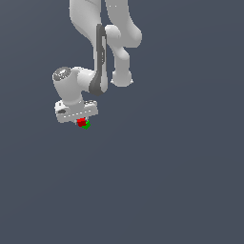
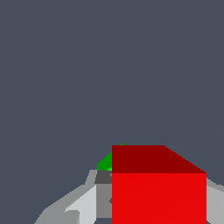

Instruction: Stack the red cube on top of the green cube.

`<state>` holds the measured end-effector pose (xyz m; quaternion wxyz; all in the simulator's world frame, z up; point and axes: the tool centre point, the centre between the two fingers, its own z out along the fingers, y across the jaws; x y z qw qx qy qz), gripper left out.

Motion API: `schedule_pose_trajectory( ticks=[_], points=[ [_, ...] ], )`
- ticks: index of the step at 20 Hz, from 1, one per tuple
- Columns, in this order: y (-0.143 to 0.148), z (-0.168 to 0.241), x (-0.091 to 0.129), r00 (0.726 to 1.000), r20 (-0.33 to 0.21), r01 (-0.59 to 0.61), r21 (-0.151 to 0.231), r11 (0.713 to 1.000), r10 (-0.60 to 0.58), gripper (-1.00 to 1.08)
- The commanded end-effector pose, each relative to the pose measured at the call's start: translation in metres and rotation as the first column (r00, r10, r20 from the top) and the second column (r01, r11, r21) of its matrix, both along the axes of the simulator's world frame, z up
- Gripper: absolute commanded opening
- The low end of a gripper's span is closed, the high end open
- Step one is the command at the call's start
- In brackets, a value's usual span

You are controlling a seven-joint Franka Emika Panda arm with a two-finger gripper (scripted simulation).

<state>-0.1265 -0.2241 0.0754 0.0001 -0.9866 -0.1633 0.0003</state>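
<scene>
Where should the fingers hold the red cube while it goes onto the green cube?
On two opposite flat side faces of the red cube, coming from above. That seems to be the present hold: the gripper sits over it, and a finger flanks it in the wrist view. The green cube peeks out just beyond it, so the underside has to stay free.

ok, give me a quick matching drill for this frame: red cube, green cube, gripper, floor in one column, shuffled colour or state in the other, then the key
Things:
1. red cube
2. green cube
3. gripper
4. floor

Descriptions:
A. plain dark blue-grey, bare around the arm
B. white, directly above the cubes in the exterior view
C. mostly hidden behind the other cube in the wrist view
D. fills the near part of the wrist view, between the fingers

Pairs: 1-D, 2-C, 3-B, 4-A
</scene>
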Motion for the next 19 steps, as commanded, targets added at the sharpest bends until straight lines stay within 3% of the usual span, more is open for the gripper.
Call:
schedule_pose_trajectory(
  ticks=[1,9,10,19],
  points=[
    [0.001,-0.005,-0.010,1.000,0.001,0.000,-0.001,1.000,0.000,-1.00],
    [0.002,-0.013,-0.023,1.000,0.000,0.000,0.000,1.000,0.000,-1.00],
    [0.002,-0.013,-0.023,1.000,0.000,0.000,0.000,1.000,0.000,1.00],
    [0.002,-0.013,-0.023,1.000,0.000,0.000,0.000,1.000,0.000,1.00]
  ],
)
